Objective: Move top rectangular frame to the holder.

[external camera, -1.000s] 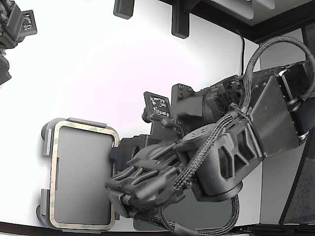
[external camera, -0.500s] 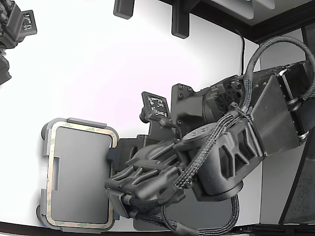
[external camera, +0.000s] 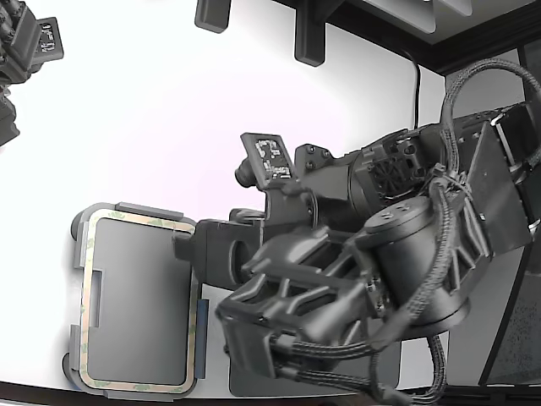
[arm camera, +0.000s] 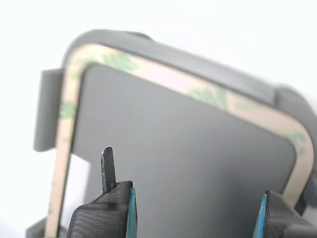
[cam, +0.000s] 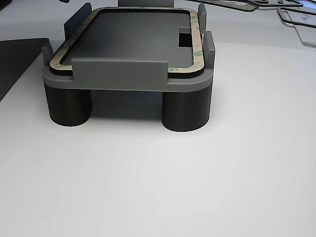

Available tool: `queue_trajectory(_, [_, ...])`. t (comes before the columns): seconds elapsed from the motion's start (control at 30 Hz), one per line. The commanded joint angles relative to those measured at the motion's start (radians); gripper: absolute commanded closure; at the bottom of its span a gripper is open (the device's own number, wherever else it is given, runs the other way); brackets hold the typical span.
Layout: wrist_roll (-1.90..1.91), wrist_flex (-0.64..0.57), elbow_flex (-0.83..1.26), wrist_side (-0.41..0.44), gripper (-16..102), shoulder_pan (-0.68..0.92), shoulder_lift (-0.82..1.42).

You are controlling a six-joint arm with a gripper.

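The top rectangular frame (external camera: pixel 84 296), a thin beige ring mottled with green, lies flat inside the light grey holder (external camera: pixel 148 210) at the exterior view's lower left. The other view shows the frame (cam: pixel 195 44) seated between the holder's raised tabs (cam: pixel 118 74). In the wrist view my gripper (arm camera: pixel 195 218) is open and empty, with its blue-padded fingers (arm camera: pixel 106 218) apart over the holder's dark floor, just clear of the frame (arm camera: pixel 208 94). In the exterior view the gripper (external camera: pixel 190 288) sits at the holder's right edge.
My bulky arm (external camera: pixel 380 279) fills the exterior view's right half. A second arm (external camera: pixel 25 51) sits at the top left. Two black brackets (external camera: pixel 308 38) stand at the table's far edge. A dark grey mat (cam: pixel 15 59) lies beside the holder; flat parts (cam: pixel 296 19) lie behind it.
The frame shifted a little to the exterior view's left and settled into the holder. My gripper let go of it, and my wrist pulled back and turned.
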Motion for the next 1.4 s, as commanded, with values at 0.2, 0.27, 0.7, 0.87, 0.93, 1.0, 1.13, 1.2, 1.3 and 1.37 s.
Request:
queue_trajectory(0.2, [-1.051, -0.359, 0.469, -0.028, -14, -0.196, 0.611])
queue_trajectory(0.27, [-1.201, -0.388, 0.534, -0.086, -14, -0.262, 0.698])
queue_trajectory(0.7, [-1.689, -0.545, 0.971, -0.39, -14, -0.609, 1.166])
queue_trajectory(0.87, [-1.709, -0.569, 1.129, -0.4, -14, -0.614, 1.296])
queue_trajectory(0.93, [-1.717, -0.56, 1.212, -0.411, -14, -0.614, 1.371])
queue_trajectory(1.0, [-1.727, -0.554, 1.253, -0.437, -14, -0.62, 1.431])
queue_trajectory(1.13, [-1.7, -0.549, 1.252, -0.383, -14, -0.614, 1.433])
queue_trajectory(1.2, [-1.692, -0.549, 1.252, -0.373, -14, -0.614, 1.431])
queue_trajectory(1.3, [-1.69, -0.549, 1.252, -0.37, -14, -0.614, 1.431])
queue_trajectory(1.37, [-1.69, -0.549, 1.252, -0.37, -14, -0.614, 1.431])
